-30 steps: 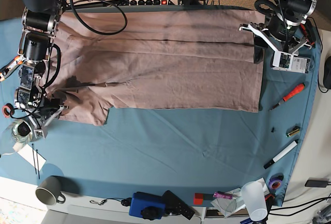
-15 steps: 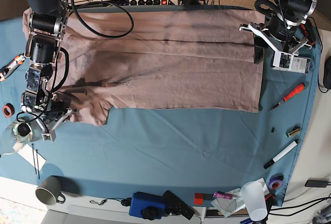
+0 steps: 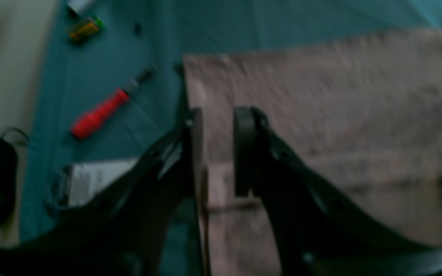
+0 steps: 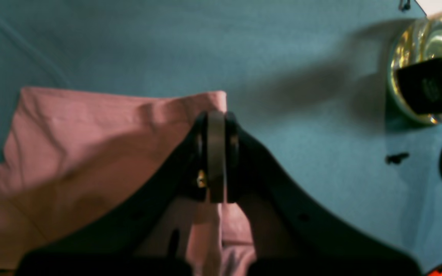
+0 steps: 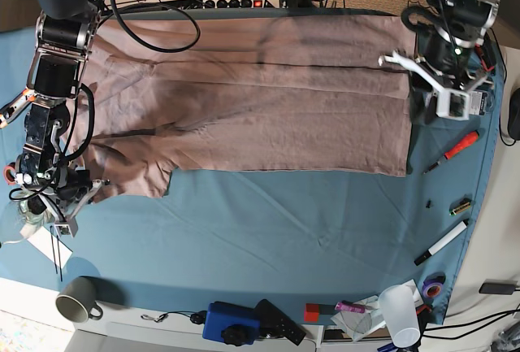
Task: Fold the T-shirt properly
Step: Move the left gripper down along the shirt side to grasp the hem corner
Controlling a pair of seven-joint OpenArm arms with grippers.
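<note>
Legible text: none; white printed card (image 3: 90, 180) beside the red-handled tool (image 3: 100, 113) (print too blurred to read)

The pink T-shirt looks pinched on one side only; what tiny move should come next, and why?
Probably the left gripper should drop and close on the T-shirt hem beneath its open jaws; the right gripper already pinches the sleeve, so both ends could lift together.

You see the T-shirt (image 5: 260, 100) as matt, wrinkled cotton cloth lying on the table cloth (image 5: 268, 230), a smoother matt fabric. Beside the T-shirt's sleeve, a shiny glass object (image 4: 424, 73) gleams glossy. Past the T-shirt's hem lies a screwdriver (image 3: 102, 113) with a smooth plastic handle.
</note>
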